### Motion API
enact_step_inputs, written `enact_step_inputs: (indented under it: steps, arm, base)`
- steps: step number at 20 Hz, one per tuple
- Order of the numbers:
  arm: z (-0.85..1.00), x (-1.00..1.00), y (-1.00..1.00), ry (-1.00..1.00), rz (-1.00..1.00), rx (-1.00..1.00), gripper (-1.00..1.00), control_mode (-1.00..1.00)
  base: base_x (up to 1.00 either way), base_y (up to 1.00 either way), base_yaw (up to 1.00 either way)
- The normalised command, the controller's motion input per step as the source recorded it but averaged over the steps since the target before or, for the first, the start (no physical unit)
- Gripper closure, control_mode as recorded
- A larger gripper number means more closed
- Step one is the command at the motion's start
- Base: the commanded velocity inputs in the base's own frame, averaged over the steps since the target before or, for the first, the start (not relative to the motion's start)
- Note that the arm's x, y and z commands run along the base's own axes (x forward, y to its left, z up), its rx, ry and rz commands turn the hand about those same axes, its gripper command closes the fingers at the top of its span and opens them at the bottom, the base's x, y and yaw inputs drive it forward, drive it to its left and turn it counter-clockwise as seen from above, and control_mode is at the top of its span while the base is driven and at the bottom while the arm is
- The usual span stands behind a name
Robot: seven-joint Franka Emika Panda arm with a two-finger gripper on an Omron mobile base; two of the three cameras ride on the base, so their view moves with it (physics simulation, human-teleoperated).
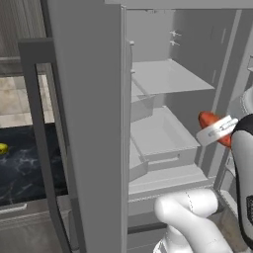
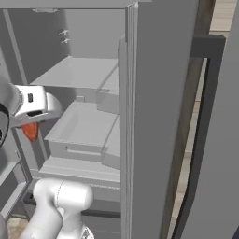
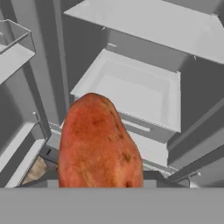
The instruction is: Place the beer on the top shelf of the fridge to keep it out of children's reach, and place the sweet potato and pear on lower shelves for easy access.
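- The white two-finger gripper (image 1: 219,129) has its jaws clamped on the elongated orange-red sweet potato (image 3: 99,144), which juts past the fingers at the open front of the fridge
- Beyond it lies a pale grey-white lower shelf shaped like a shallow tray (image 3: 131,89), with a flat panel (image 3: 153,21) above it
- The tall grey fridge (image 1: 163,99) stands with its door (image 1: 91,123) swung wide; a small yellow-green fruit (image 1: 3,148), likely the pear, rests on the dark marbled tabletop (image 1: 24,173) well apart
- Risk, as I judge it: the tapered tuber may slip in a narrow grip, or its tip may strike the tray's front lip if brought in too low, and roll out
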Motion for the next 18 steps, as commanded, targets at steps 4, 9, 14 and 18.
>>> enact_step_inputs:
  steps: [4,9,14,18]
  arm:
    - [0.33,0.02,0.01,-0.31,0.00,0.00,1.00,-1.00]
    - [0.23,0.22,0.00,-0.22,0.00,0.00,1.00,-1.00]
    - [-0.08,0.16,0.00,0.02,0.00,-0.06,1.00,-1.00]
    - [-0.58,0.17,0.00,0.07,0.00,-0.16,1.00,-1.00]
  base:
    - [0.00,0.00,0.00]
    - [0.00,0.00,0.00]
    - [0.00,0.00,0.00]
    - [0.00,0.00,0.00]
